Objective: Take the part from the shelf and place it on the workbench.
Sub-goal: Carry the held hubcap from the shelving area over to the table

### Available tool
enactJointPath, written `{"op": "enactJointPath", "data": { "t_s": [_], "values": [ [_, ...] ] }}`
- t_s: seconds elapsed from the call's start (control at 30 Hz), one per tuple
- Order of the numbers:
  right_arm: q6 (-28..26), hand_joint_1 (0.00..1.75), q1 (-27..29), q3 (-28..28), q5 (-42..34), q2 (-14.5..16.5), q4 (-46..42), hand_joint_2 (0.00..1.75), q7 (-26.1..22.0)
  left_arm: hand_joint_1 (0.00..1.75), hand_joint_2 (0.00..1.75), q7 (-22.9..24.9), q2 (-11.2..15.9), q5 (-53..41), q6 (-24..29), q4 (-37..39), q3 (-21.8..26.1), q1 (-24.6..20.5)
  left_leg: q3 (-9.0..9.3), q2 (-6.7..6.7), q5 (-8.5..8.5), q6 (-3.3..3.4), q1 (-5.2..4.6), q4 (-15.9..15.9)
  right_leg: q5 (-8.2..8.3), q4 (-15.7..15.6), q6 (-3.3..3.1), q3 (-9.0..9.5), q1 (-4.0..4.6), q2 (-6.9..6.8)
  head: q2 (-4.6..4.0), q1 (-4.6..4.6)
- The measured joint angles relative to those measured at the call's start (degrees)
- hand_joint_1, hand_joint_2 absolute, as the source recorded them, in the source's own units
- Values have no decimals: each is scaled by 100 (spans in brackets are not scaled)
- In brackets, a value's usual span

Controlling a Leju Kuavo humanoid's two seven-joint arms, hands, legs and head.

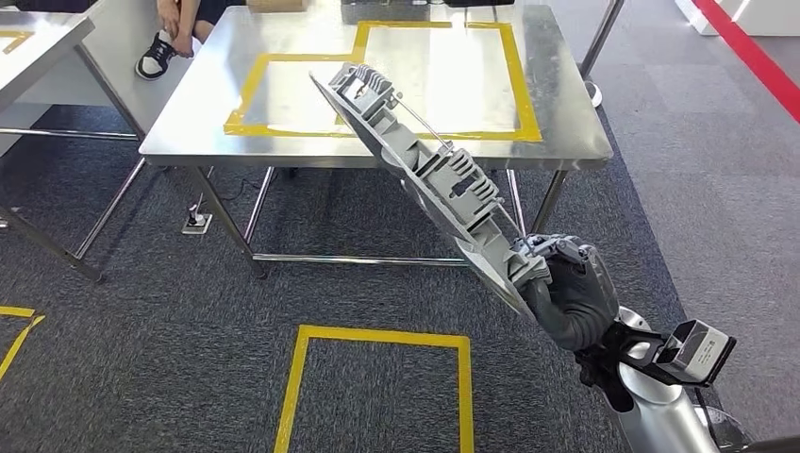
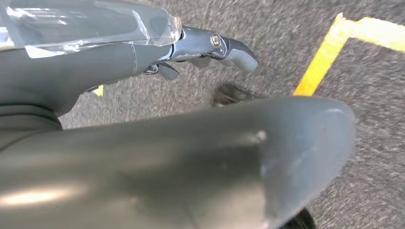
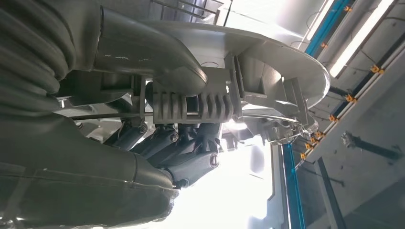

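So we're standing a little back from the stainless workbench, and its near edge is running straight across ahead of us with a strip of dark carpet lying between us and it. The bench top is carrying a yellow tape outline, and another yellow tape square is sitting on the floor right in front of us. A second metal table is poking in at the far left, well apart from our right arm, and a person's sneaker is showing past the bench's far left corner. Our right hand is gripping the grey ribbed part by its lower end, fingers wrapped around the edge, and we're holding it tilted up and away so its upper end is lying over the bench's near edge in the head view. Our left hand is hanging down over the carpet, fingers slightly curled and holding nothing.
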Motion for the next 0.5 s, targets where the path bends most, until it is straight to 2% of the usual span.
{"op": "enactJointPath", "data": {
  "t_s": [0.03,0.07,0.1,0.17,0.2,0.23,0.3,0.33,0.37,0.4,0.43,0.47,0.5],
  "values": [
    [-1,175,25,1,-1,9,-7,175,-5,0,0,0,4,0,1,2,-7,7,-108,1,-238,-4,2,-126,-96,0,4,116,-3,35,0,-1],
    [-1,175,48,1,1,16,-14,175,-7,0,0,0,9,0,3,4,-13,9,-164,0,-301,-4,3,-345,-195,-1,11,235,-5,67,0,-2],
    [-1,175,65,2,2,26,-19,175,-8,0,0,0,14,0,4,6,-17,11,-179,-17,-109,-1,4,-648,-293,-4,21,340,-7,95,0,-3],
    [2,175,87,-1,2,51,-27,175,-10,0,0,0,24,0,6,15,-27,23,-148,-106,838,27,-4,-1242,-481,-11,60,515,0,162,0,-4],
    [4,175,96,-10,3,62,-39,175,-13,0,0,2,25,0,7,16,-36,29,-102,-139,1214,55,-17,-1419,-555,-49,91,574,2,198,0,-2],
    [8,175,107,-27,5,70,-57,175,-18,0,0,2,26,0,7,16,-46,33,-43,-151,1418,97,-29,-1512,-569,-64,130,637,4,230,0,1],
    [11,175,141,-71,22,76,-105,175,-38,0,0,-4,23,-1,4,9,-64,28,140,-104,1332,192,-30,-1586,-457,58,205,647,4,240,0,8],
    [13,175,165,-90,38,77,-123,175,-58,0,0,-12,25,-1,2,9,-68,26,236,-80,1282,240,-20,-1626,-329,311,232,550,8,184,0,19],
    [13,175,188,-102,54,78,-134,175,-75,0,0,-20,26,-2,0,9,-70,24,334,-56,1221,275,-11,-1651,-249,644,252,360,10,110,0,35],
    [13,175,211,-110,71,79,-142,175,-91,0,0,-26,27,-2,-1,9,-72,25,421,-36,1148,299,-6,-1669,-253,1010,271,112,12,26,0,48],
    [13,175,232,-117,83,80,-146,175,-107,0,0,-30,29,-2,-1,9,-73,27,512,-11,1067,315,-6,-1675,-375,1334,291,-150,12,-40,0,60],
    [13,175,256,-123,93,81,-149,175,-117,0,0,-33,29,-2,-1,9,-73,28,604,10,982,320,-7,-1676,-619,1535,308,-381,11,-70,0,64],
    [14,175,285,-130,105,84,-150,175,-129,0,0,-37,28,-2,-2,9,-74,29,707,29,891,321,-7,-1677,-900,1600,318,-556,11,-83,0,64]
  ]
}}
